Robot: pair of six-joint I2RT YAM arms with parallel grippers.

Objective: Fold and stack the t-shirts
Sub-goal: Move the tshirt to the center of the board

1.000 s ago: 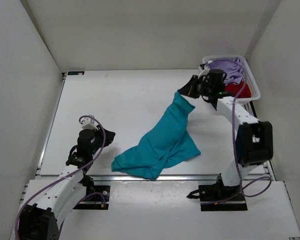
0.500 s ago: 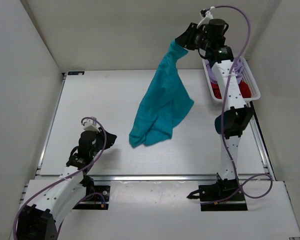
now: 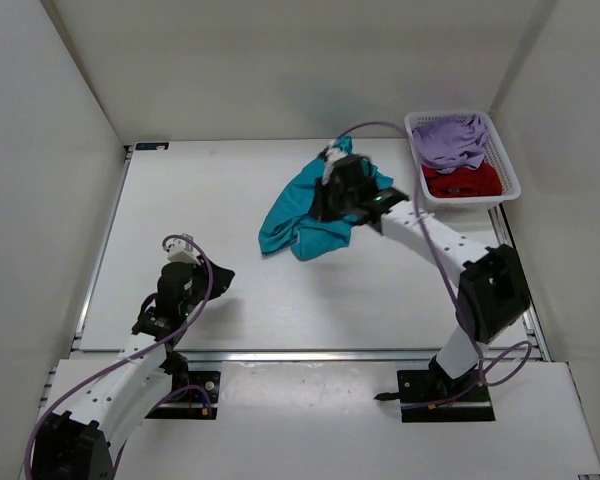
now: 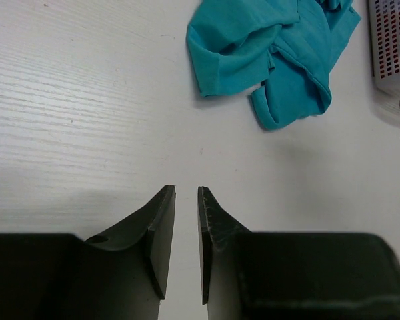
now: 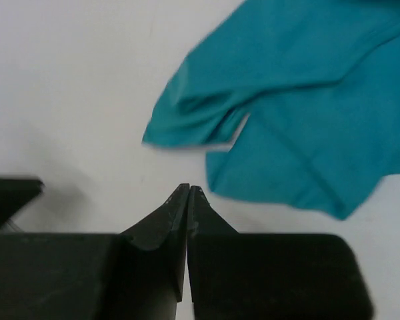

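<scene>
Right jaws pressed shut on nothing; left jaws a narrow slit.
Crumpled teal cloth t-shirt (image 3: 292, 226) lies on white worktop (image 3: 205, 200), near white plastic mesh basket (image 3: 512, 178) holding lavender t-shirt (image 3: 450, 140) and dark red t-shirt (image 3: 462, 181).

One teal t-shirt (image 3: 290, 225), one lavender t-shirt (image 3: 450, 140), one dark red t-shirt (image 3: 465, 182), one basket (image 3: 475, 201).
</scene>
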